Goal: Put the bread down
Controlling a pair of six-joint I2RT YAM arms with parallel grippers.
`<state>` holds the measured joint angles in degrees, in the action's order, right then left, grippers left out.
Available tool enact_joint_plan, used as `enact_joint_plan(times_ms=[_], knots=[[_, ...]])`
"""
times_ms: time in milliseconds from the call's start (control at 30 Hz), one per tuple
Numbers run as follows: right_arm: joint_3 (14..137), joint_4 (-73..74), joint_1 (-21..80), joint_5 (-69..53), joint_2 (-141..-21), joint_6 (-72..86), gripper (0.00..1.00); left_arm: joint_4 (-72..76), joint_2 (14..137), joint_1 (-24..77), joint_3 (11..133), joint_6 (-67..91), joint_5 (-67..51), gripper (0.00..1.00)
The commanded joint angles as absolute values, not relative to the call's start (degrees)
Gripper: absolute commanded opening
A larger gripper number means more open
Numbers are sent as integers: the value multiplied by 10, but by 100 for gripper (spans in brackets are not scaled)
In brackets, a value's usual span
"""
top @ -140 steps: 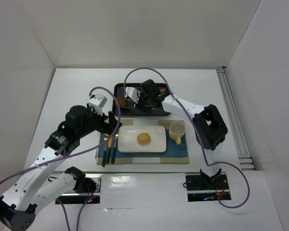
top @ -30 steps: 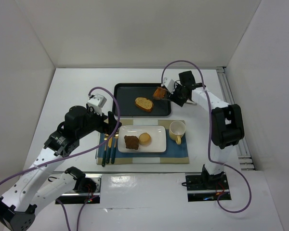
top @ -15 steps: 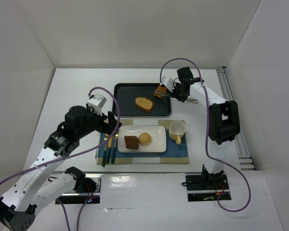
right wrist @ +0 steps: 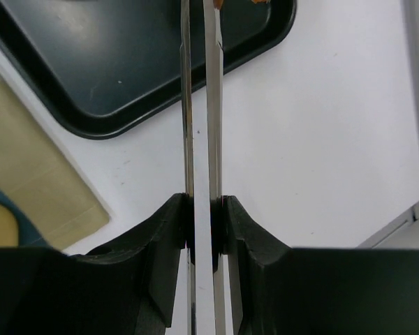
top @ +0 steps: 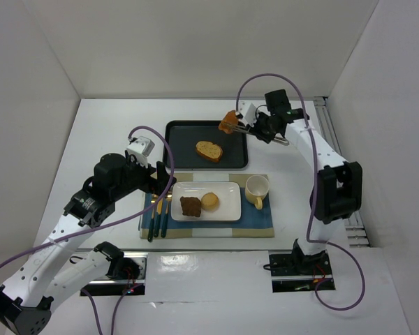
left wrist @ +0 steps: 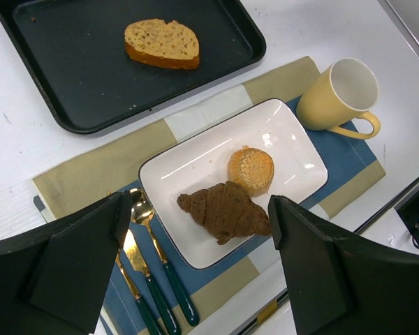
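My right gripper (top: 255, 127) is shut on metal tongs (top: 243, 127), whose tips pinch a small orange-brown bread piece (top: 228, 123) above the far right corner of the black tray (top: 178, 129). In the right wrist view the tong blades (right wrist: 199, 139) run between my jaws (right wrist: 201, 220); only a sliver of the bread piece (right wrist: 216, 3) shows. A bread slice (top: 209, 151) lies on the tray. The white plate (top: 227, 202) holds a brown croissant (top: 190, 206) and a round bun (top: 209, 201). My left gripper (left wrist: 199, 209) is open and empty above the plate (left wrist: 195, 167).
A yellow mug (top: 256, 188) stands right of the plate on the blue and tan placemat (top: 258, 223). Gold, green-handled cutlery (top: 159, 216) lies left of the plate. White walls enclose the table on three sides; a rail (top: 335, 153) runs along the right.
My right gripper has lifted the tongs and bread piece slightly up and away over the tray's far right corner, with the arm's elbow swinging right. The left arm has not moved.
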<state>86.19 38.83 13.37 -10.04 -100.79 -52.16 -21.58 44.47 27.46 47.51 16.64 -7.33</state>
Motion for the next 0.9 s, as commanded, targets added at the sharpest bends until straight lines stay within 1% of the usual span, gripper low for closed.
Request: enact_joint_plan(times_ms=[0,167,200,400,533,733,867], knots=[[855,429,138,-152,-928,-514,2,-200,436,276,479,163,-80,98],[810,507,149,-210,-848,-527,3,-200,436,276,479,163,-80,98],[801,538,164,-216,-819,-527,3,-200,436,276,479,163,-75,98],[752,683,230,-259,-745,-533,3,-200,436,276,479,163,-75,98],[688,691,264,-259,-718,-511,3,-200,436,276,479,163,-69,98],[650,672,315,-243,-699,-467,4,-200,436,276,479,163,-69,98],[639,657,329,-236,-699,-446,9,-200,436,276,479,163,-69,98]])
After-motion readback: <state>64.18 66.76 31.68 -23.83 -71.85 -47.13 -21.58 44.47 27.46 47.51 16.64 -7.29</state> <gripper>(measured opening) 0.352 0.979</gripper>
